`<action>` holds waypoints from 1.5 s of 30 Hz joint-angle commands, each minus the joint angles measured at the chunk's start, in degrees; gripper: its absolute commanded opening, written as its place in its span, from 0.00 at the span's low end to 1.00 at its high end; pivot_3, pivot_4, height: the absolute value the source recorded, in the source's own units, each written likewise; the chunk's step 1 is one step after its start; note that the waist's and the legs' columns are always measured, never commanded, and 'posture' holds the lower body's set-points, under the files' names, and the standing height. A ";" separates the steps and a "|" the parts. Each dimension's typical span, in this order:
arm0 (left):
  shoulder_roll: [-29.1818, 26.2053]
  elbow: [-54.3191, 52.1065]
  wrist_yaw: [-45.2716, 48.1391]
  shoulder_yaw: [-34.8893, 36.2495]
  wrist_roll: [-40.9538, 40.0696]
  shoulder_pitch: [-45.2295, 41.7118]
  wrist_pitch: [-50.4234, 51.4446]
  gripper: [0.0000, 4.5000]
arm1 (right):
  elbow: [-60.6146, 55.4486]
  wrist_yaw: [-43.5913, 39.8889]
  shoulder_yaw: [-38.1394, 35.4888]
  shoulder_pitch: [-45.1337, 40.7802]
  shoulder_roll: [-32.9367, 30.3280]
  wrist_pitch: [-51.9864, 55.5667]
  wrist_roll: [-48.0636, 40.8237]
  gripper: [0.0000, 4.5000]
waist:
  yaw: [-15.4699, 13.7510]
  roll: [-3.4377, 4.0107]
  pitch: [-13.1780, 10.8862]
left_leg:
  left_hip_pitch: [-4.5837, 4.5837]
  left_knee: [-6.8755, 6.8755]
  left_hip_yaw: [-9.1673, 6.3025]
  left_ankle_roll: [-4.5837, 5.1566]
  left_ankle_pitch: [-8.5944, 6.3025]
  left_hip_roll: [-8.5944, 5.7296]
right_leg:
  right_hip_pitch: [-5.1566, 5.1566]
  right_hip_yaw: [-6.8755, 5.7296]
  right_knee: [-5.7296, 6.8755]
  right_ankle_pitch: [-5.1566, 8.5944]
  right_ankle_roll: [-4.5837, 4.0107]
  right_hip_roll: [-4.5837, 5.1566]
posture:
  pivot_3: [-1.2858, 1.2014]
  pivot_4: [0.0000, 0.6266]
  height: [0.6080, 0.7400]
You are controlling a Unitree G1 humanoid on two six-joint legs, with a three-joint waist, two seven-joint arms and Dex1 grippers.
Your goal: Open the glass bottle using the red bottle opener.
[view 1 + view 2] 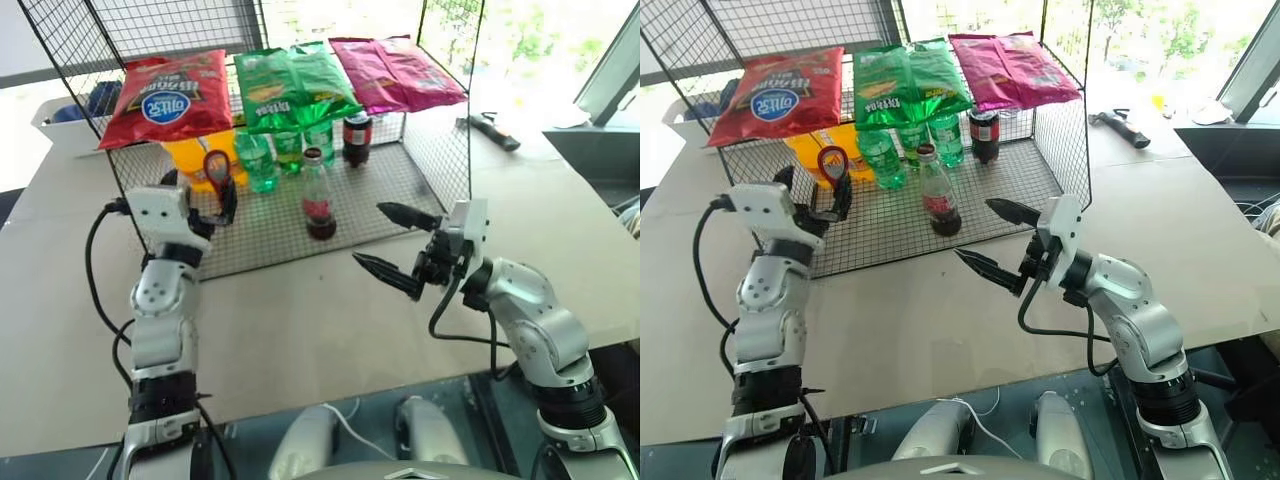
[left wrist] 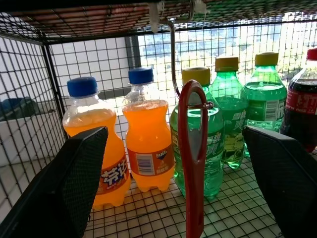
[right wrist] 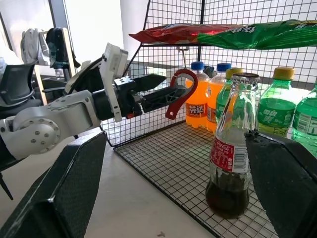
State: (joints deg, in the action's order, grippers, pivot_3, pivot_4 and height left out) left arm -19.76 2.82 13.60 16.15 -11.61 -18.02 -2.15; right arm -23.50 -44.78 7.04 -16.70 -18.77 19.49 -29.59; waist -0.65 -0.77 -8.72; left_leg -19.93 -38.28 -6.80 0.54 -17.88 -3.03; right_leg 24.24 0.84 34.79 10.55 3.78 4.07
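The glass bottle (image 1: 318,205) with its red label stands upright on the wire rack floor (image 1: 400,185), near the front edge. The red bottle opener (image 2: 193,163) hangs from a wire hook under the rack's top, left of the bottle. My left gripper (image 1: 200,190) is open, and its fingers (image 2: 79,178) stand wide on either side of the opener without touching it. My right gripper (image 1: 368,234) is open too, hovering in front of and to the right of the glass bottle (image 3: 232,148), apart from it.
Orange soda bottles (image 2: 146,144), green bottles (image 1: 258,160) and a dark cola bottle (image 1: 357,138) stand at the back of the rack. Chip bags (image 1: 165,95) lie on its top. A black tool (image 1: 495,130) lies on the table at the far right.
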 commanded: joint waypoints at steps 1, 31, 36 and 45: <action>-0.64 3.05 0.62 -0.58 0.80 -2.74 -2.11 1.00 | -0.96 -0.20 -0.20 -1.11 0.20 -1.47 -0.22 1.00 | 0.00 0.00 0.00 | 0.00 0.00 0.01 0.00 0.00 0.00 | 0.00 0.00 -0.01 0.00 0.00 0.00 | 0.52 0.24 0.99; 4.52 -15.03 0.09 -0.28 -12.18 4.27 5.49 0.01 | -0.63 -0.52 1.08 -0.21 -0.05 -3.02 1.44 1.00 | -0.04 -0.04 -0.02 | -0.01 0.01 0.04 0.01 -0.01 0.01 | 0.01 0.06 -0.03 0.00 0.00 0.02 | 0.52 0.24 0.99; 5.96 -15.93 1.09 0.43 -17.84 4.91 9.17 0.01 | -0.34 -0.69 1.11 -0.27 -0.12 -3.34 1.71 1.00 | -0.01 -0.04 -0.02 | -0.01 0.00 0.03 0.01 -0.01 0.01 | 0.00 0.04 -0.02 0.00 0.00 0.00 | 0.52 0.24 0.99; 8.46 -21.43 5.16 0.60 -34.24 6.95 17.36 0.01 | -0.28 -0.75 1.05 -0.36 -0.15 -3.44 2.15 1.00 | 0.02 -0.04 -0.02 | -0.01 0.00 0.06 0.01 -0.01 0.02 | 0.01 0.07 -0.03 0.00 0.00 0.02 | 0.52 0.24 0.99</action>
State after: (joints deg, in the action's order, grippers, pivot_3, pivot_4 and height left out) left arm -11.41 -15.24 17.38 16.82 -43.05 -11.14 14.43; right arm -22.41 -45.53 8.27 -16.71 -18.86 17.21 -27.17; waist -0.63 -0.82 -8.75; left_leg -19.94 -38.28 -6.74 0.56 -17.89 -3.01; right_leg 24.25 0.92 34.75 10.55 3.78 4.09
